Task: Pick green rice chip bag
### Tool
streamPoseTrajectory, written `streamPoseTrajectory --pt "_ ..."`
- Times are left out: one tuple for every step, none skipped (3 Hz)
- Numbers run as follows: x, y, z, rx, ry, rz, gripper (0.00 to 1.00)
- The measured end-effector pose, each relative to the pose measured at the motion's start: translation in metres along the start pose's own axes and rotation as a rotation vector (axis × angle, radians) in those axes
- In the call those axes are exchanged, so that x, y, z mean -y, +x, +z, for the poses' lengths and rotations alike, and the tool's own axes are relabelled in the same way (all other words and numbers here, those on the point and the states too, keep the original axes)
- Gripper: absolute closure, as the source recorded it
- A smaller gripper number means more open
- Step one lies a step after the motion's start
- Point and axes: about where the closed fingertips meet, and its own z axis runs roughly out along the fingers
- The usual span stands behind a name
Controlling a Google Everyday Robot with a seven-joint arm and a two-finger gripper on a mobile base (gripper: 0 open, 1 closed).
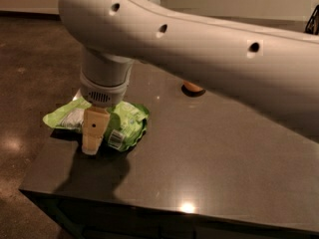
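A large white robot arm (199, 49) reaches from the right edge across the upper frame and bends down at centre-left. Beneath it is a dark table (214, 158). The green rice chip bag (128, 119) lies flat near the table's left edge. The gripper (92, 144) points down at a slant at the bag's near side, seemingly lined up to grasp it. I cannot tell whether it is clenched. An orange (192, 87) peeks out beneath the arm.

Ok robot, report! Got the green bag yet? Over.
Tan gripper low over puffy bright green crinkly plastic chip bag. Bag on dark table, not lifted. Round orange fruit apart, behind arm.
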Motion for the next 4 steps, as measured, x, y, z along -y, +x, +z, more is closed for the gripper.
streamPoseTrajectory --pt "0.015 0.011 0.012 -0.056 0.008 0.009 0.0" --pt "0.029 0.021 0.016 -0.092 0.012 0.022 0.07" --pt "0.042 0.039 0.014 -0.122 0.01 0.036 0.29" --pt "0.051 0.056 0.004 -0.129 -0.005 0.048 0.54"
